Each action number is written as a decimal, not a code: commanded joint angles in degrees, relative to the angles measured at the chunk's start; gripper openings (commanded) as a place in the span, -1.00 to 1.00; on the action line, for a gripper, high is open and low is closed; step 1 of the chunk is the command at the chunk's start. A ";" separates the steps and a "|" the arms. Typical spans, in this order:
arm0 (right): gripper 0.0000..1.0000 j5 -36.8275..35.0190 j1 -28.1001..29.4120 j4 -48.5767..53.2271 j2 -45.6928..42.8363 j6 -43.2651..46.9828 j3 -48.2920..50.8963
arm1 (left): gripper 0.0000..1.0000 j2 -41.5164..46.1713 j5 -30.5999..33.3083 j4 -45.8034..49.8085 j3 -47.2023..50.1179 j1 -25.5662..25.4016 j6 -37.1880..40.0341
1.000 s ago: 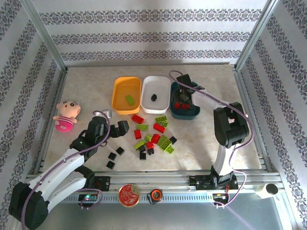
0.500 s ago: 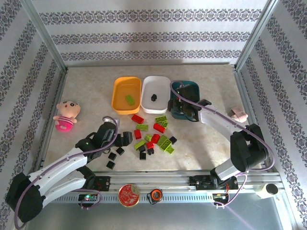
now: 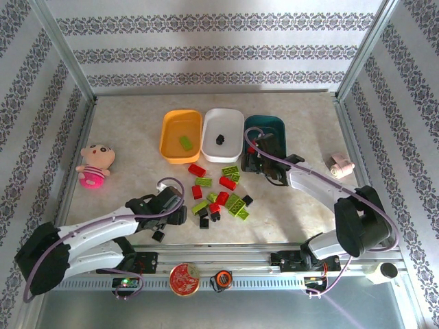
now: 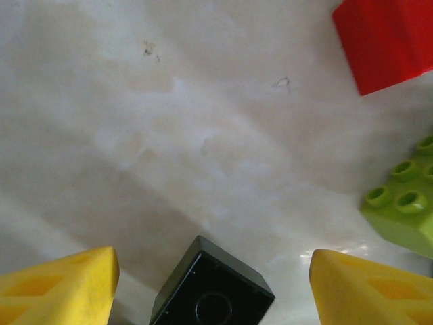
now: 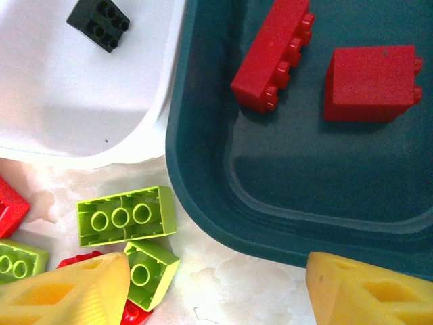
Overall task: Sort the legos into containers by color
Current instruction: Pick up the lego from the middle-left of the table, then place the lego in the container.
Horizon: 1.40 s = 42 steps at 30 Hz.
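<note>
The left end effector (image 4: 210, 290) hangs released just above the worktop (image 4: 169, 135), a small black lego (image 4: 203, 274) between its spread yellow fingertips. The right end effector (image 5: 216, 291) is also released and empty, at the near corner of the dark teal bin (image 5: 203, 203), which holds two red legos (image 5: 272, 54). One black brick (image 5: 99, 24) lies in the white bin (image 5: 67, 101), and a lime brick (image 3: 186, 142) in the orange-yellow bin (image 3: 170, 131).

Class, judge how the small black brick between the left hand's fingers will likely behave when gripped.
The black brick looks rigid and boxy, so probably won't roll. Its smooth faces may slip; being small, it's likely light.
</note>
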State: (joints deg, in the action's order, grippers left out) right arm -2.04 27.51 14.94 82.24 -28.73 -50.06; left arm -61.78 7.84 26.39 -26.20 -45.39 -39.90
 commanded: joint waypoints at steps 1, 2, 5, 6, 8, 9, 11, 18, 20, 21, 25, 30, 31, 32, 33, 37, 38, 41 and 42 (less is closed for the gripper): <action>0.39 0.57 -0.47 -1.14 -2.06 -0.54 0.71 | 0.45 -3.02 1.35 0.05 -2.00 -1.09 0.92; 0.40 0.57 -0.76 -1.18 -2.40 -0.54 0.77 | 0.40 -3.92 1.02 -0.55 -2.11 -1.32 0.93; 0.39 1.09 -1.73 -1.20 -3.08 -0.49 0.98 | 0.22 -6.11 0.34 -0.88 -2.11 -2.12 -0.10; 0.39 1.12 -2.04 -1.20 -3.20 -0.43 1.02 | 0.20 -6.34 0.38 -0.66 -2.02 -2.46 -0.45; 0.39 1.43 -2.52 -1.21 -3.37 -0.37 1.03 | 0.19 -6.51 0.36 -0.24 -1.69 -2.99 -1.01; 0.39 1.49 -2.68 -1.26 -3.34 -0.41 1.02 | 0.17 -6.42 0.34 -0.20 -1.50 -3.20 -1.29; 0.40 1.76 -2.89 -1.34 -3.36 -0.46 1.02 | 0.09 -6.42 0.19 -0.54 -1.23 -3.48 -1.62; 0.39 2.13 -3.18 -1.48 -3.72 -0.54 1.20 | -0.34 -6.22 -0.46 -2.30 -3.11 -3.66 -0.57; 0.39 2.13 -3.16 -1.34 -4.40 -0.54 1.59 | -0.45 -5.65 -0.38 -2.44 -5.05 -3.66 0.56; 0.39 2.13 -3.25 -1.32 -4.89 -0.54 1.89 | -0.49 -5.47 -0.17 -2.64 -6.66 -3.53 1.53; 0.39 2.22 -3.25 -1.83 -7.09 -0.99 3.63 | -0.54 -8.43 -2.65 -7.28 -14.66 0.37 6.54; 0.39 2.40 -3.25 -1.77 -8.82 -1.18 5.44 | -0.57 -21.85 -7.39 -13.11 -31.21 5.55 12.91; 0.40 2.53 -3.21 -1.68 -9.07 -1.30 5.87 | -0.58 -25.84 -8.46 -13.08 -35.14 6.63 13.67; 0.39 2.71 -3.16 -1.68 -9.35 -1.26 6.23 | -0.59 -29.04 -9.70 -13.17 -38.11 7.68 13.88; 0.39 2.82 -3.21 -1.65 -9.57 -1.24 6.65 | -0.61 -32.55 -11.10 -13.32 -41.31 9.08 13.91; 0.40 3.14 -3.16 -1.62 -10.67 -1.15 8.30 | -0.62 -43.49 -12.89 -12.65 -51.68 13.15 14.54; 0.40 3.17 -3.16 -1.61 -10.86 -1.13 8.65 | -0.61 -45.59 -12.74 -12.22 -53.75 13.51 14.87; 0.41 3.40 -3.16 -1.82 -11.39 -1.40 9.26 | -0.54 -50.92 -11.27 -9.37 -59.89 14.09 15.94; 0.41 3.52 -3.08 -1.82 -11.53 -1.45 9.40 | -0.51 -52.30 -10.89 -8.68 -61.28 14.47 16.05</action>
State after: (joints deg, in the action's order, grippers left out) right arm 0.58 24.84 13.45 71.96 -29.41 -41.45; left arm -112.20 -3.01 14.37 -83.48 -31.31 -26.52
